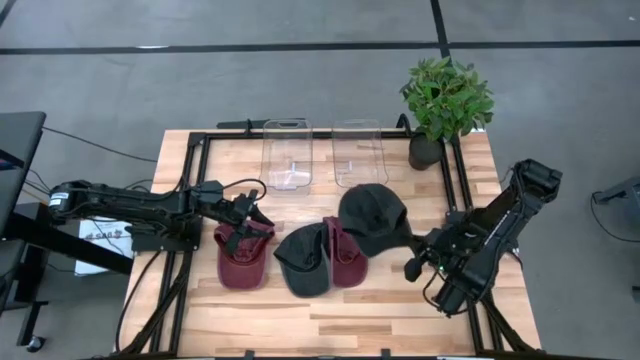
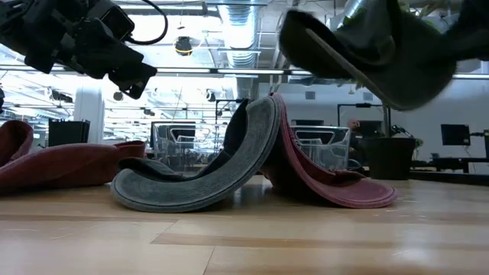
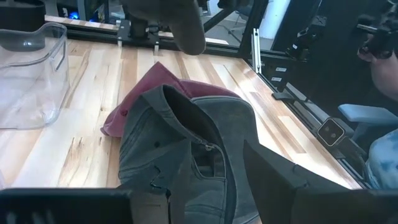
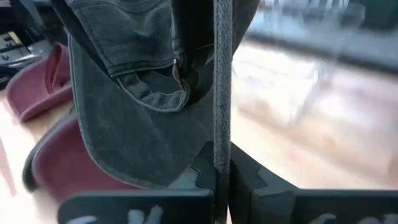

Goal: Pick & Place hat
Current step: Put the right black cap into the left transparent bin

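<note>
Dark grey cap (image 1: 372, 217) is hanging clear of the surface (image 1: 400, 310), its brim clamped edge-on in the right end effector (image 1: 413, 243). Left end effector (image 1: 247, 226), fingers apart, is hovering over a maroon cap (image 1: 241, 262). Thin grip risks slipping.

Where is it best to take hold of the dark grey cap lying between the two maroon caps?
Probably the brim of the grey cap, coming from above: in the low view it curves up off the table and leans on the middle maroon cap, leaving a thin edge for jaws.
</note>
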You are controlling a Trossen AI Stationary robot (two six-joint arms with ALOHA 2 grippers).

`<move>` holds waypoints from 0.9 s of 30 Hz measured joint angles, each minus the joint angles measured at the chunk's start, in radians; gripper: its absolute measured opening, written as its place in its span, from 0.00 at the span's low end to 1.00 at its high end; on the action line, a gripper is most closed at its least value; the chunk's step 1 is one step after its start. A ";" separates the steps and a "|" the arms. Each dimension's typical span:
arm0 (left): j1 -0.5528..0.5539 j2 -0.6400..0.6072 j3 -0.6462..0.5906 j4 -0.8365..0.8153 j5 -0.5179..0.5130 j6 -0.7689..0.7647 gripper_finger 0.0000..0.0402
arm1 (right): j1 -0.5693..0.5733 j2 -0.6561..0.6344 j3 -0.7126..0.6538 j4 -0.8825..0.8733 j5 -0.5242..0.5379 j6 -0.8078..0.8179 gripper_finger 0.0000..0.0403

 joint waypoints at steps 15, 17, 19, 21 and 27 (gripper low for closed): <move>0.000 0.000 0.000 0.191 0.000 0.000 0.36 | -0.234 0.000 0.007 0.435 0.198 -0.838 0.00; 0.000 0.000 0.000 0.241 0.000 0.000 0.36 | -0.256 0.000 0.007 0.508 0.198 -0.931 0.00; 0.000 0.000 0.000 0.297 0.000 0.000 0.36 | -0.272 0.000 0.007 0.580 0.197 -1.021 0.00; 0.000 0.000 0.000 0.346 0.000 0.000 0.36 | -0.285 0.000 0.007 0.650 0.190 -1.109 0.00; 0.000 0.000 0.000 0.450 0.000 0.003 0.36 | -0.304 0.006 0.007 0.795 0.181 -1.285 0.00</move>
